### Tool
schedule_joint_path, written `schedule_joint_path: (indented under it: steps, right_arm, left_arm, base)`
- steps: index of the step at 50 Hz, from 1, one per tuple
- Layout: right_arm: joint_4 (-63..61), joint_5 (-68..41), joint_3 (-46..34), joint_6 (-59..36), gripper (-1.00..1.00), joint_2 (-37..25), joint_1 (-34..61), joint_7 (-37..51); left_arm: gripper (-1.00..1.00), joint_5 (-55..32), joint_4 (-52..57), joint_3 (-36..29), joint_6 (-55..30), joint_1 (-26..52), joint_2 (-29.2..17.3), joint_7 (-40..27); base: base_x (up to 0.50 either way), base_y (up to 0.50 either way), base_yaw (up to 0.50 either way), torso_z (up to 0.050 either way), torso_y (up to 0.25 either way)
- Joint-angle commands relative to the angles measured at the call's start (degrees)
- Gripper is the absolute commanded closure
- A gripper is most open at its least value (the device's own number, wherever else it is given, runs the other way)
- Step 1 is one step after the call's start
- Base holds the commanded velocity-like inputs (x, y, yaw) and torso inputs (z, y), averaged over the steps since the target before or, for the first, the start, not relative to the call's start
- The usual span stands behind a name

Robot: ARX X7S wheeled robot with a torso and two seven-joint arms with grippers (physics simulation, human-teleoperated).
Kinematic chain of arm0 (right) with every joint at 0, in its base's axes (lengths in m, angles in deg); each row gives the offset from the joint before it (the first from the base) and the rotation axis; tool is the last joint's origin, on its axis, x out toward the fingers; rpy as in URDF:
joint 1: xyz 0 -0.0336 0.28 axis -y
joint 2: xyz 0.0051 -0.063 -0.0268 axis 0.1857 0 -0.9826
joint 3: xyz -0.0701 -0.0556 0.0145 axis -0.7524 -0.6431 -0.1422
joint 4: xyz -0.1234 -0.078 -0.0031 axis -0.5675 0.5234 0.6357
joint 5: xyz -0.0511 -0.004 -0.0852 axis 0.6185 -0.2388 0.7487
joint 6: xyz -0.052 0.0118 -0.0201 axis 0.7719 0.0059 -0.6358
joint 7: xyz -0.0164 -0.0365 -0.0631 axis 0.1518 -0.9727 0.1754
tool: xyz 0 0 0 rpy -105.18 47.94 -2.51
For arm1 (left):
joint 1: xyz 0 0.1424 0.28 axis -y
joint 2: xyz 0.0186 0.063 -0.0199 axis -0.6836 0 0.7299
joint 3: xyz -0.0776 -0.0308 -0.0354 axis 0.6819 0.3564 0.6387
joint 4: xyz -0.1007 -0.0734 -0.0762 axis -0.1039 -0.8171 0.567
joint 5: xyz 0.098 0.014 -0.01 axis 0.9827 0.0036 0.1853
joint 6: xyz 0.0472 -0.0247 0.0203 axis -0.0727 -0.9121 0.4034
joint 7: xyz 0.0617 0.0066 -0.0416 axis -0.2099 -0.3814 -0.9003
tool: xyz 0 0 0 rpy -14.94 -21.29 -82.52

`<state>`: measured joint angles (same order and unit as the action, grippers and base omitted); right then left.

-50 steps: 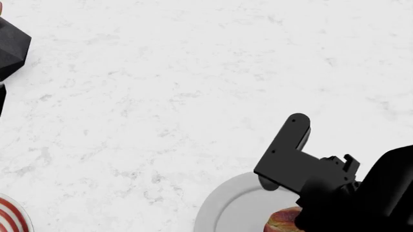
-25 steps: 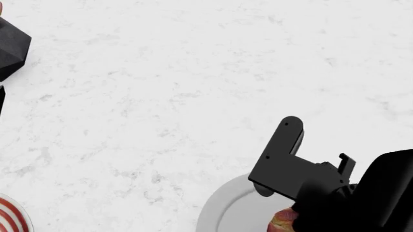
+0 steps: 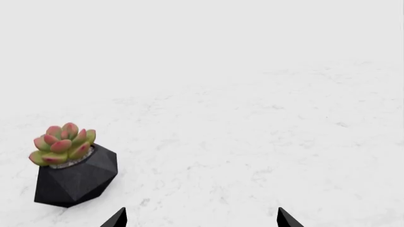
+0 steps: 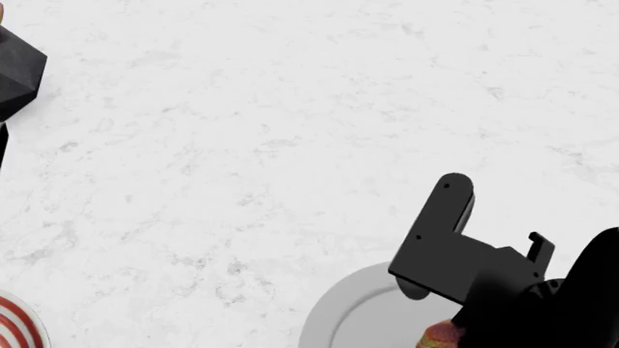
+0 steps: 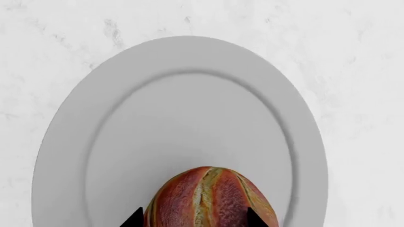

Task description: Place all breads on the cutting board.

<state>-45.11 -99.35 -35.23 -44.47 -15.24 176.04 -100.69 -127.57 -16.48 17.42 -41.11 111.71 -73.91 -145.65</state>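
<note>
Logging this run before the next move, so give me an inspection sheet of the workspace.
Surface: white marbled countertop, bare across the middle.
Job's things: round reddish-brown loaf with greenish-tan stripes lies on the round grey plate; golden roll and wooden cutting board not in view.
Clutter: pink-green succulent in a faceted black pot; red-striped white plate at the head view's lower corner.
Grippers: right gripper closed on the loaf, its fingertips either side; left gripper open over bare counter, holding nothing.
Cables: nothing seen.
Surroundings: nothing seen beyond the counter.
</note>
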Motion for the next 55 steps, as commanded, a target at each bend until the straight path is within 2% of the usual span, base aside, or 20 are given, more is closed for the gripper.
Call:
schedule_joint_path:
  steps: [1,9,16,21,30,33,35,37,38,39,44,46,48,49,50,55]
  right_arm:
    - [-0.91,-2.36,2.66,-2.95,1.0,-1.15,7.07,-2.71]
    - [-0.96,-3.6,4.44,-4.55,1.0,-1.18,10.52,-2.6]
    - [-0.91,-3.43,5.41,-3.93,1.0,-1.4,12.24,-3.55]
    - [-1.08,-3.49,5.71,-4.78,1.0,-1.75,13.96,-4.5]
    - [-1.54,-4.65,6.4,-6.97,1.0,-2.59,16.66,-4.92]
    - [-1.36,-4.63,6.29,-7.02,1.0,-2.65,16.67,-4.94]
    - [-1.19,-4.58,6.26,-6.92,1.0,-2.62,16.72,-5.08]
    - [-1.17,-4.47,6.22,-6.67,1.0,-2.67,16.62,-5.12]
    - [-1.22,-4.36,6.15,-6.51,1.0,-2.76,16.53,-5.19]
    - [-1.21,-4.36,6.14,-6.5,1.0,-2.76,16.54,-5.2]
    - [-1.2,-4.38,6.07,-6.46,1.0,-2.77,16.59,-5.18]
    - [-0.97,-3.56,5.68,-5.99,1.0,-3.17,16.49,-5.88]
    - [-0.48,-3.09,5.55,-5.76,1.0,-3.09,16.55,-6.16]
    - [-0.37,-3.03,5.51,-5.74,1.0,-3.12,16.56,-6.24]
    - [-0.35,-3.04,5.49,-5.77,1.0,-3.22,16.57,-6.28]
    - [-0.08,-2.85,5.43,-5.57,1.0,-3.25,16.66,-6.56]
  left_arm:
    - [-1.0,0.31,-1.19,-0.99,-0.62,1.9,0.18,0.51]
    - [-1.0,1.9,-2.36,-1.77,-1.47,2.93,1.1,1.84]
    - [-1.0,1.83,-4.43,-4.19,-4.23,7.16,1.34,2.69]
    - [-1.0,-2.4,-9.07,-8.41,-8.83,15.07,0.76,3.64]
    - [-1.0,-9.23,-18.99,-14.42,-21.05,26.92,-1.09,11.76]
    - [-1.0,-10.93,-23.94,-18.39,-25.94,34.03,-0.2,14.72]
    - [-1.0,-9.41,-25.2,-22.23,-26.66,38.18,-0.64,20.06]
    - [-1.0,-5.03,-25.43,-26.42,-26.78,42.12,-1.54,28.87]
    - [-1.0,1.67,-23.91,-28.75,-26.83,44.41,-2.44,37.46]
    - [-1.0,3.43,-23.71,-29.23,-26.54,44.75,-2.78,40.74]
    - [-1.0,4.4,-23.2,-31.01,-25.3,45.69,-3.45,42.33]
    - [-1.0,21.59,-21.05,-37.16,-24.25,48.27,-5.26,59.52]
    - [-1.0,38.18,-22.87,-40.38,-23.67,49.64,-4.97,76.71]
    - [-1.0,40.62,-23.17,-41.75,-22.96,49.98,-4.92,85.3]
    - [-1.0,42.93,-23.86,-43.42,-22.34,50.59,-4.83,88.96]
    - [-1.0,51.64,-26.01,-50.86,-20.14,53.03,-4.28,98.6]
  base:
    - [0.0,0.0,0.0,0.0,0.0]
    - [0.0,0.0,0.0,0.0,0.0]
    - [0.0,0.0,0.0,0.0,0.0]
    - [0.0,0.0,0.0,0.0,0.0]
    - [0.0,0.0,0.0,0.0,0.0]
    - [0.0,0.0,0.0,0.0,0.0]
    - [0.0,0.0,0.0,0.0,0.0]
    - [0.0,0.0,0.0,0.0,0.0]
    - [0.0,0.0,0.0,0.0,0.0]
    - [0.0,0.0,0.0,0.0,0.0]
    - [0.0,0.0,0.0,0.0,0.0]
    - [0.0,0.0,0.0,0.0,0.0]
    - [0.0,0.0,0.0,0.0,0.0]
    - [0.0,0.0,0.0,0.0,0.0]
    - [0.0,0.0,0.0,0.0,0.0]
    - [0.0,0.0,0.0,0.0,0.0]
